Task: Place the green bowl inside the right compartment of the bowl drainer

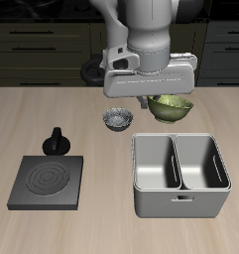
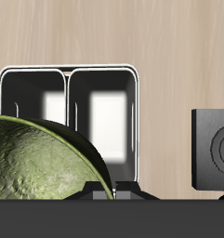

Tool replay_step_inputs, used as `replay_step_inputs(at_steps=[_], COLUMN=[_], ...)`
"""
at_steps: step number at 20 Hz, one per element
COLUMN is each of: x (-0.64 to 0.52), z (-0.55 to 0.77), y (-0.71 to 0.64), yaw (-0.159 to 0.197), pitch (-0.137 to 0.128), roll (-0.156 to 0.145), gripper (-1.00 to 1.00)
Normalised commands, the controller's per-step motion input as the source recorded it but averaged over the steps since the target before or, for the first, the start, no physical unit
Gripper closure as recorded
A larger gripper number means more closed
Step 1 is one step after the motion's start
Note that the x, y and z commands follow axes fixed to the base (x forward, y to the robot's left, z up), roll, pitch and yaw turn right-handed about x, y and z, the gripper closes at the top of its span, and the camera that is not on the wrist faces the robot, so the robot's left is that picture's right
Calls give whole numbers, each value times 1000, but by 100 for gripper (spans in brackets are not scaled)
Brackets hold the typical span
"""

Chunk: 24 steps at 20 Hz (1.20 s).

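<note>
From the exterior view, the gripper [image 1: 159,96] holds the green bowl [image 1: 172,106] by its rim above the table [image 1: 52,114], behind the bowl drainer [image 1: 180,176]. A grey bowl [image 1: 117,119] sits nearby. In the wrist view, the green bowl [image 2: 44,160] looms close, the drainer [image 2: 70,107] beyond and a black burner plate [image 2: 213,149] beside it.

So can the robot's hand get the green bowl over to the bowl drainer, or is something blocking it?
Probably yes. The gripper seems to hold the green bowl up in the air, a little behind the bowl drainer. Both drainer sections look empty, and the grey-blue bowl sits off to the side, not between them.
</note>
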Motion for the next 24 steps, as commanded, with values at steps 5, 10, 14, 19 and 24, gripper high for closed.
replay_step_inputs(at_steps=[5, 10, 14, 19, 24], x=[62, 38, -11, 13, -27], z=[-268, -124, -150, -239, -239], y=[-272, -214, -117, -53, -28], yaw=[-16, -4, 6, 3, -4], pitch=[41, 13, 11, 29, 30], roll=[-49, -25, -13, -3, 5], gripper=[100, 100, 100, 100, 100])
